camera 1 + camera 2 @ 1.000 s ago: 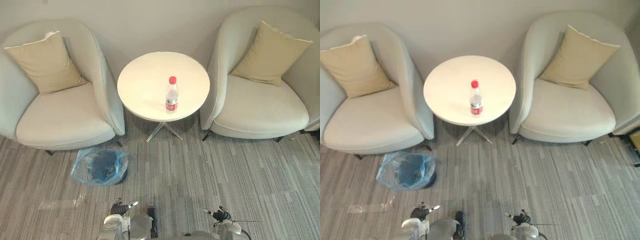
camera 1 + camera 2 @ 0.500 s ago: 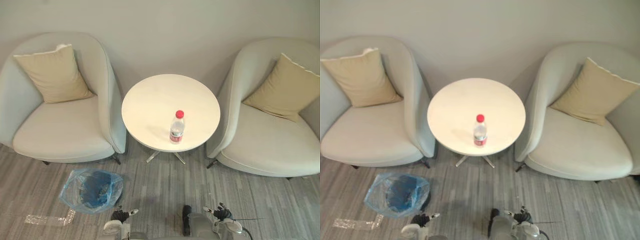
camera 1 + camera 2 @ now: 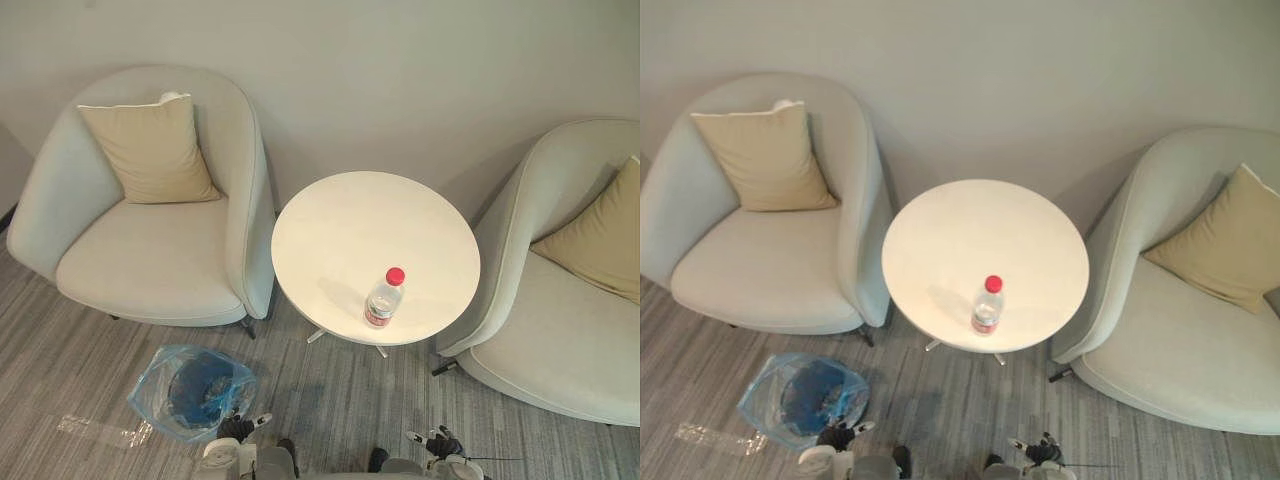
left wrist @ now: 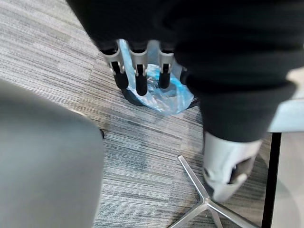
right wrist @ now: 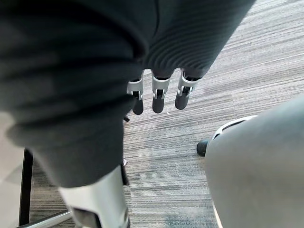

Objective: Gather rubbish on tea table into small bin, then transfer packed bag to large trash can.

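Observation:
A clear plastic bottle (image 3: 383, 298) with a red cap and red label stands upright near the front edge of the round white tea table (image 3: 340, 230). The small bin (image 3: 198, 390), dark inside and lined with a blue bag, sits on the carpet left of the table, in front of the left armchair. My left hand (image 4: 138, 71) hangs low by the bin, fingers straight and empty. My right hand (image 5: 159, 92) hangs low on the right over the carpet, fingers straight, holding nothing.
A pale armchair (image 3: 150, 240) with a tan cushion (image 3: 148, 150) stands left of the table, another armchair (image 3: 570, 310) with a cushion on the right. A clear plastic scrap (image 3: 95, 430) lies on the carpet left of the bin. A wall runs behind.
The camera has moved: the whole scene has shifted right and down in view, with the table and bin looming nearer. The bottle and bin keep their places; both hands have moved.

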{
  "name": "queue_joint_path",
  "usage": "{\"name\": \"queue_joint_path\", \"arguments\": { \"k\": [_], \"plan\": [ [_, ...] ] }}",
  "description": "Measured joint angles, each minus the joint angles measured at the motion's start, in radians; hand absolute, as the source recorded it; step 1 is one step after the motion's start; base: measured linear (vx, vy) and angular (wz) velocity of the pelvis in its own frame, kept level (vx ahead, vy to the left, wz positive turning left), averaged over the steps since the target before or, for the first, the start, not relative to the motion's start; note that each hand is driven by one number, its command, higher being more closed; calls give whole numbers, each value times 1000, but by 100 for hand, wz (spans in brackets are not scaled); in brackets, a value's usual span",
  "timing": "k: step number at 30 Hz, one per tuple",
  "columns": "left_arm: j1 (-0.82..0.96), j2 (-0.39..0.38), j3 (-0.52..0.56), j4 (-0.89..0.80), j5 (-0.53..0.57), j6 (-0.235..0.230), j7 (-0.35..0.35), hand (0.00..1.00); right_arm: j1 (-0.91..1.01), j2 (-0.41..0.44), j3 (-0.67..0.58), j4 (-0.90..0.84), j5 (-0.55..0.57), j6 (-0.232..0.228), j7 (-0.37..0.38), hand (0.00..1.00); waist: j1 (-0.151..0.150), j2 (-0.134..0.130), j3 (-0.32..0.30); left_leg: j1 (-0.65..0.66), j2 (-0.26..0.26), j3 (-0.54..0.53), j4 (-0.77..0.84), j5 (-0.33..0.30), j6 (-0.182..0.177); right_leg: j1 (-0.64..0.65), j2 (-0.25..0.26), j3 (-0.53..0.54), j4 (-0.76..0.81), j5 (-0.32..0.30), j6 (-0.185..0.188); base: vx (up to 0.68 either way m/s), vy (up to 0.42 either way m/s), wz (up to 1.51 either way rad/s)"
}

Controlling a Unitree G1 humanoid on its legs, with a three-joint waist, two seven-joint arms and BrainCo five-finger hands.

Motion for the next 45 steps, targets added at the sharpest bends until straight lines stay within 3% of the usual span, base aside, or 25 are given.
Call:
{"name": "queue_joint_path", "arguments": {
  "k": [6,11,13,19,27,45],
  "plan": [
    [-5,17,-50,7,18,-2,0,0,3,-6,32,-80,-3,-5,-11,0,-5,0,-10,5,3,-11,-20,1,2,1,13,5,-21,0,0,31,-3,-6],
    [-1,19,-74,13,22,-2,2,0,51,-55,59,-326,-42,-19,-32,0,-16,8,-24,-6,8,-35,-21,1,2,-17,24,30,-31,11,1,-13,-24,-13],
    [0,23,-88,13,36,-3,1,0,88,-70,61,-468,-71,-28,-35,0,-17,5,-29,-8,8,-37,-35,4,6,-33,28,47,-35,21,3,-27,5,-17],
    [6,29,-96,12,58,-12,1,0,130,-77,90,-682,-166,-53,-31,0,-17,-5,-36,-13,4,-44,-45,7,11,-41,30,71,-75,60,4,-41,17,-15],
    [11,31,-108,4,77,-25,-5,0,136,-91,151,-814,-238,-80,-4,0,-18,-6,-37,-17,-8,-91,-77,29,24,-42,26,57,-103,89,11,-54,0,3],
    [17,35,-147,-27,69,-41,-18,0,50,-75,222,-803,-190,-96,-33,0,3,4,-33,-49,-24,-166,-86,44,27,-15,18,-14,-152,100,15,3,-3,12]
  ]
}}
